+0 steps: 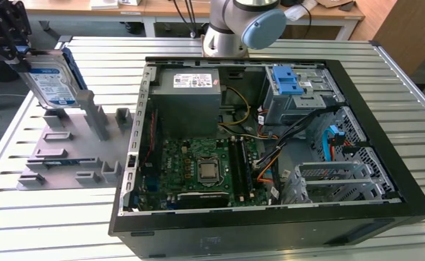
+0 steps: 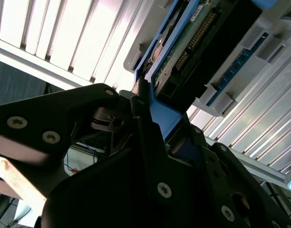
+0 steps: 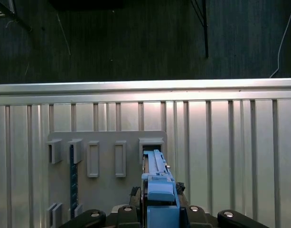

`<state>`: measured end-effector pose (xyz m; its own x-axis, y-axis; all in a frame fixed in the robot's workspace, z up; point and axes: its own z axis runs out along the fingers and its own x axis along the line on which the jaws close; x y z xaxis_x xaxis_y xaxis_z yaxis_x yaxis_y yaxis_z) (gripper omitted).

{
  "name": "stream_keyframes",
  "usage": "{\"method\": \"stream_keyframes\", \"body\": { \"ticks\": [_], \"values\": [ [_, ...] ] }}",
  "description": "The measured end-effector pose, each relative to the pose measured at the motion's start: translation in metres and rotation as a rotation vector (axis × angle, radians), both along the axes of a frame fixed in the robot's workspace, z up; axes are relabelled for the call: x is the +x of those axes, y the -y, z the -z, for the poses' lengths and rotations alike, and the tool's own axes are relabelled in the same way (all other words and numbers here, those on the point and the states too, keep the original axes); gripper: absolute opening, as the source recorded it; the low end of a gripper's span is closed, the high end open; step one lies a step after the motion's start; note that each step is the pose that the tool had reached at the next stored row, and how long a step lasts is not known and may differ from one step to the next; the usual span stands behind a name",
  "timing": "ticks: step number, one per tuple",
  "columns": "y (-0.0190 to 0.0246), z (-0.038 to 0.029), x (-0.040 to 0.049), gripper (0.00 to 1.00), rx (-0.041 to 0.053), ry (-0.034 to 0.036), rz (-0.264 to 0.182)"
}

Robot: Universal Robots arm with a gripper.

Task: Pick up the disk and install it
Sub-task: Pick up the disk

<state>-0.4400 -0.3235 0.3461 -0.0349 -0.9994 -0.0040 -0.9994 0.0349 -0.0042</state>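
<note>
Pincer clamped on the disk, upper left of the exterior view.
The disk hangs upright, label toward the camera, its top edge held between the pincer's fingers. Below it stands a grey slotted holder on the slatted worktop, left of the open computer case. Its lower edge seems just clear of the holder's slot, though that is hard to judge. In the first wrist view it shows edge-on at bottom centre.
</note>
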Motion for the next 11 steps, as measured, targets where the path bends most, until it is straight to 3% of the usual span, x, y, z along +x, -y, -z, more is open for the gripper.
{"method": "stream_keyframes", "body": {
  "ticks": [11],
  "values": [
    [0.0000, -0.0069, 0.0000, 0.36, 0.0000, 0.0000, 0.000]
  ]
}}
